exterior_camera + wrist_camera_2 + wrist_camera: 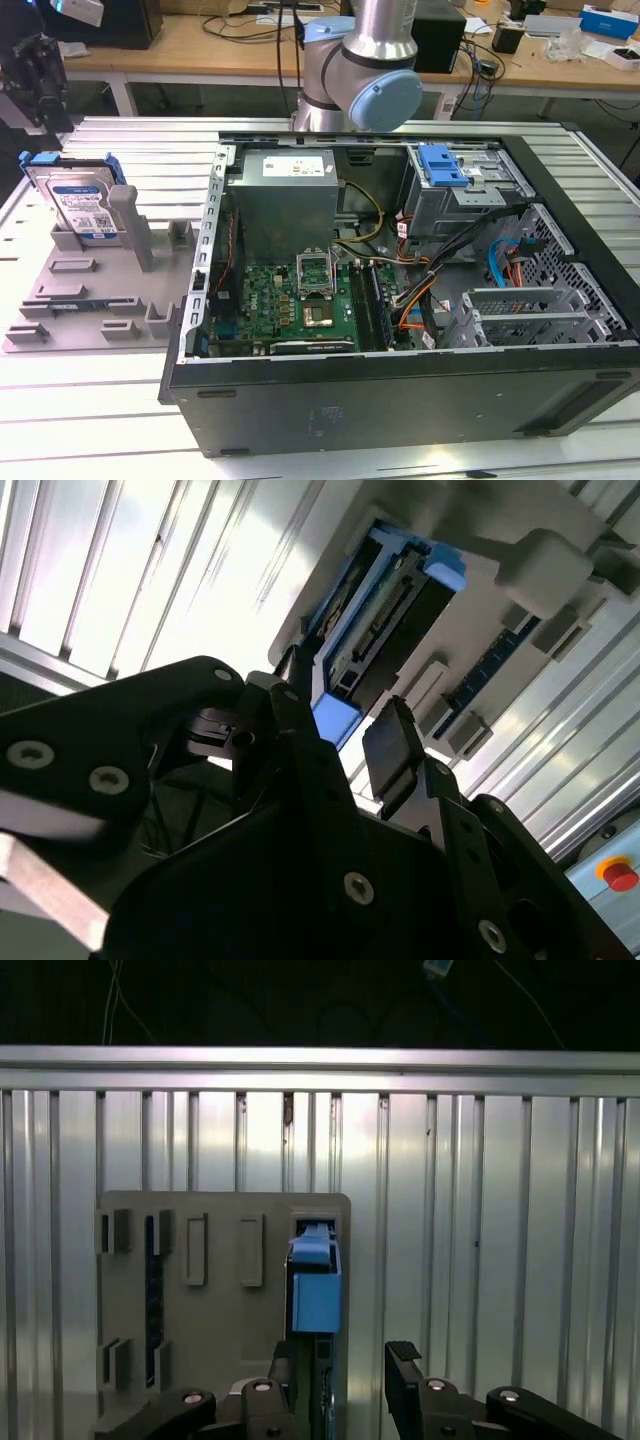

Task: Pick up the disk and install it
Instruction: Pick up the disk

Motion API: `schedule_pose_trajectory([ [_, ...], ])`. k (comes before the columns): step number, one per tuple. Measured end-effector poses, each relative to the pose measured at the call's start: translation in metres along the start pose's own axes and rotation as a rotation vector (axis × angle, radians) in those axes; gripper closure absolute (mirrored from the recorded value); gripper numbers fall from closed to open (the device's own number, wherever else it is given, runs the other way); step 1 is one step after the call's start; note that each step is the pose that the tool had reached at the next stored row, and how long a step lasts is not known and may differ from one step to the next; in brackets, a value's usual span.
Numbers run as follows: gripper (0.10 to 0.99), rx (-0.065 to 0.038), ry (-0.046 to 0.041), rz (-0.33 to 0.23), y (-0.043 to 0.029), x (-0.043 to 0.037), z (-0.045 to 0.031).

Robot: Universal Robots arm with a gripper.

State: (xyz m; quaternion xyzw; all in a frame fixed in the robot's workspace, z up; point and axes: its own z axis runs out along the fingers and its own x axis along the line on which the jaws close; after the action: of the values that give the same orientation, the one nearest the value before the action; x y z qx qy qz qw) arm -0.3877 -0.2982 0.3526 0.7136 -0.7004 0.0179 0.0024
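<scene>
The disk [80, 205], silver with a white-and-blue label and a blue carrier frame, stands on edge in a grey holder [90, 290] at the exterior view's left. My gripper [35, 75] hangs above and slightly behind it, apart from it. In both wrist views the disk [316, 1295] [385, 610] appears edge-on, in line with the gap between my black fingers. The gripper [345, 1365] [345, 730] is open with nothing clamped.
The open computer case [400, 390] lies to the exterior view's right of the holder. It contains a grey power supply [290, 195], a green motherboard [290, 300], a drive cage with a blue latch [443, 163] and loose cables. A ribbed metal table [480, 1260] lies underneath.
</scene>
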Motion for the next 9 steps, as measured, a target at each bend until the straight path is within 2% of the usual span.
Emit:
schedule_pose_trajectory([
  [5, 0.604, 0.0, -0.0001, -0.002, 0.004, 0.0009, 0.0002],
  [9, 0.604, 0.0, 0.0, -0.002, 0.0064, 0.009, 0.0032],
])
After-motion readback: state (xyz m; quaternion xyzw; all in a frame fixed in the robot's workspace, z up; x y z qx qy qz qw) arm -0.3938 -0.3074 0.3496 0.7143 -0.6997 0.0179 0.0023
